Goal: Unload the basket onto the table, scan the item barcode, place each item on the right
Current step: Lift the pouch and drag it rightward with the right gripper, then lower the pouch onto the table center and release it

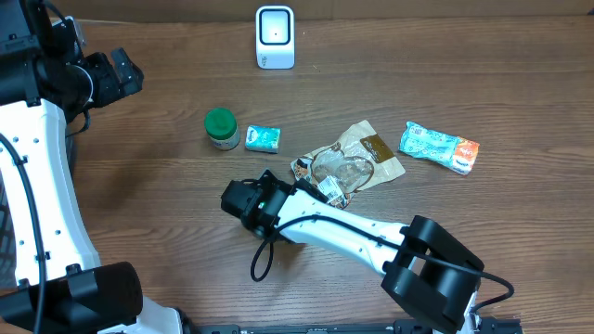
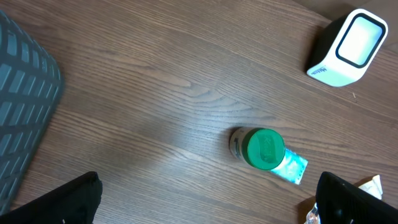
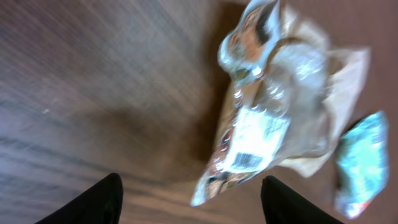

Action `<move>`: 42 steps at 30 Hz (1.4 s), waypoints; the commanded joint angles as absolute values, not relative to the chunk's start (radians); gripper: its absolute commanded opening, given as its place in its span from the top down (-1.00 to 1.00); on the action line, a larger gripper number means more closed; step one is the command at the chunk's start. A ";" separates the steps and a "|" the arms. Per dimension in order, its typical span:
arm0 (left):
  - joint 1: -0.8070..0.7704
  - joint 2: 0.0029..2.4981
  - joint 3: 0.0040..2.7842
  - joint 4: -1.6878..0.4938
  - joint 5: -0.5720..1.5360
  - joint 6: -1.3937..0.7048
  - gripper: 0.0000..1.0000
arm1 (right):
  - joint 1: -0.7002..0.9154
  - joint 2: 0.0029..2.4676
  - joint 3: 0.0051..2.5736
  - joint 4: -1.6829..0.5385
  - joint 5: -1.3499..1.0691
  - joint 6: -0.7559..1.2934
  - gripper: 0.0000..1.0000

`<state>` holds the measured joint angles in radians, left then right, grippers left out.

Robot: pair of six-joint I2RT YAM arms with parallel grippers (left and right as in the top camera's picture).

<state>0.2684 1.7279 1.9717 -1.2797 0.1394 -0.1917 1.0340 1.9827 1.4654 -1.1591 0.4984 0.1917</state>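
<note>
We see the crinkled snack bag [image 1: 351,156] lying on the desk [image 1: 148,186], between a small teal packet [image 1: 263,138] and a teal-orange packet [image 1: 440,147]. Its white barcode label [image 3: 252,142] faces up. The right gripper [image 3: 191,182] has its fingers spread, and the bag's lower corner shows between them, touching neither. The left gripper [image 2: 208,179] keeps its fingers wide apart near a green-lidded jar [image 2: 261,148]. The scanner [image 1: 275,37] stands at the far edge.
</note>
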 commanded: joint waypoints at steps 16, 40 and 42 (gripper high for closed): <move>0.260 1.728 1.979 -1.279 0.147 -0.206 -1.00 | 0.410 1.634 1.615 -1.454 -0.115 0.393 -1.00; 0.260 1.728 1.979 -1.279 0.147 -0.206 -0.99 | 0.274 1.634 1.485 -1.328 -0.114 0.323 -1.00; 0.263 1.728 1.979 -1.279 0.147 -0.206 -0.99 | 0.274 1.634 1.485 -1.329 -0.114 0.312 -1.00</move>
